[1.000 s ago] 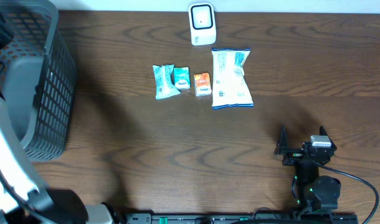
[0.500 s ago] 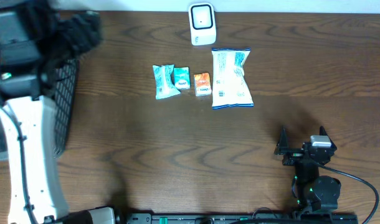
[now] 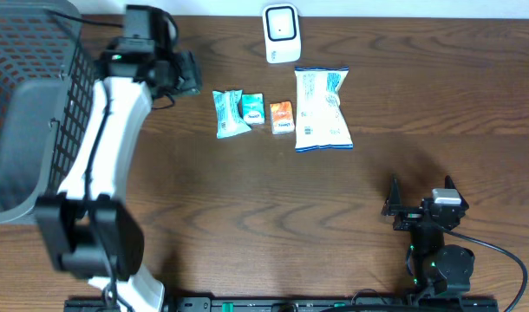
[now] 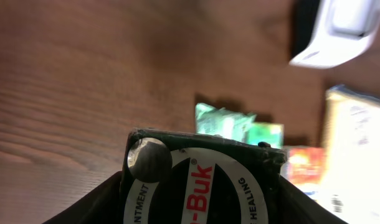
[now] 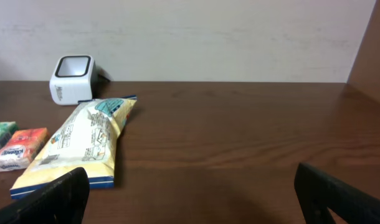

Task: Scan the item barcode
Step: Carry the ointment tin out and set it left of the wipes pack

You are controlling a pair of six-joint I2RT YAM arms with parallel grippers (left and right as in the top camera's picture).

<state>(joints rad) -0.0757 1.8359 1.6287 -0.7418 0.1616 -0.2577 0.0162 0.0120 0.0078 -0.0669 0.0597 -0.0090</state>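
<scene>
My left gripper (image 3: 183, 73) is shut on a dark box (image 4: 202, 177) with a white label and red lettering, which fills the bottom of the left wrist view. It hangs over the table's back left, left of the white barcode scanner (image 3: 281, 33), which also shows in the corner of the wrist view (image 4: 339, 31). My right gripper (image 3: 419, 196) rests at the front right, open with nothing between its fingers (image 5: 190, 190). From there the scanner (image 5: 71, 78) stands far left.
A dark mesh basket (image 3: 78, 104) stands at the left edge. A row of goods lies before the scanner: two teal packets (image 3: 230, 113) (image 3: 252, 110), an orange packet (image 3: 282, 117) and a large white bag (image 3: 322, 108).
My left arm has swung from over the basket out to the right above the table, carrying the dark box toward the scanner. The right arm has not moved.
</scene>
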